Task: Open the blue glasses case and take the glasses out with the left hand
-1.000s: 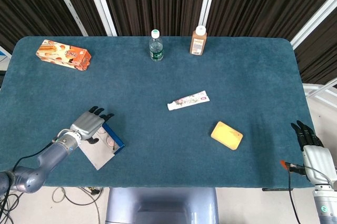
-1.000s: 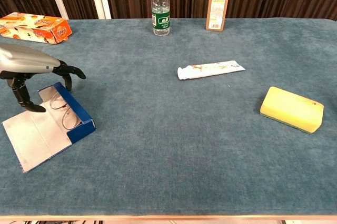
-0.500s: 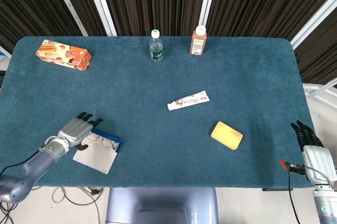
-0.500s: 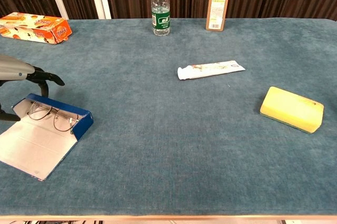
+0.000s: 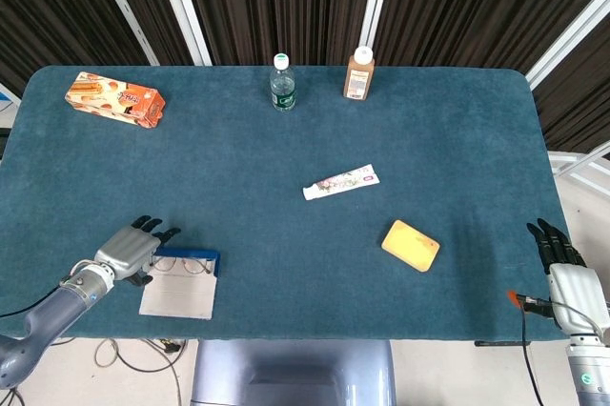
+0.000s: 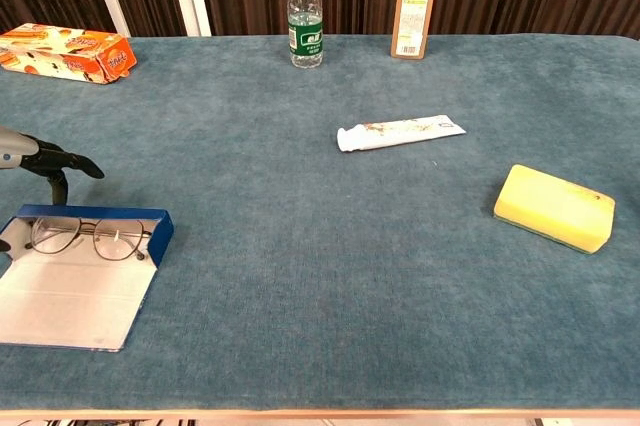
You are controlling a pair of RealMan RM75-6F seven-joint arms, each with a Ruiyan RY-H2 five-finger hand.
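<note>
The blue glasses case (image 5: 188,256) lies open near the table's front left edge, its grey-lined lid (image 5: 178,298) flat toward the front. In the chest view, thin-rimmed glasses (image 6: 85,238) rest inside the blue tray (image 6: 95,214). My left hand (image 5: 131,251) is at the case's left end with its fingers (image 6: 58,161) spread open around that end, not gripping it. My right hand (image 5: 562,263) hangs off the table's right side, fingers straight and holding nothing.
An orange snack box (image 5: 115,100) sits at the back left. A water bottle (image 5: 283,83) and a brown bottle (image 5: 359,73) stand at the back middle. A toothpaste tube (image 5: 340,181) and a yellow sponge (image 5: 411,245) lie right of centre.
The left hand has drawn back toward the front left, and the open case has turned with it, from slanted to parallel with the table's front edge. The right hand has not moved.
</note>
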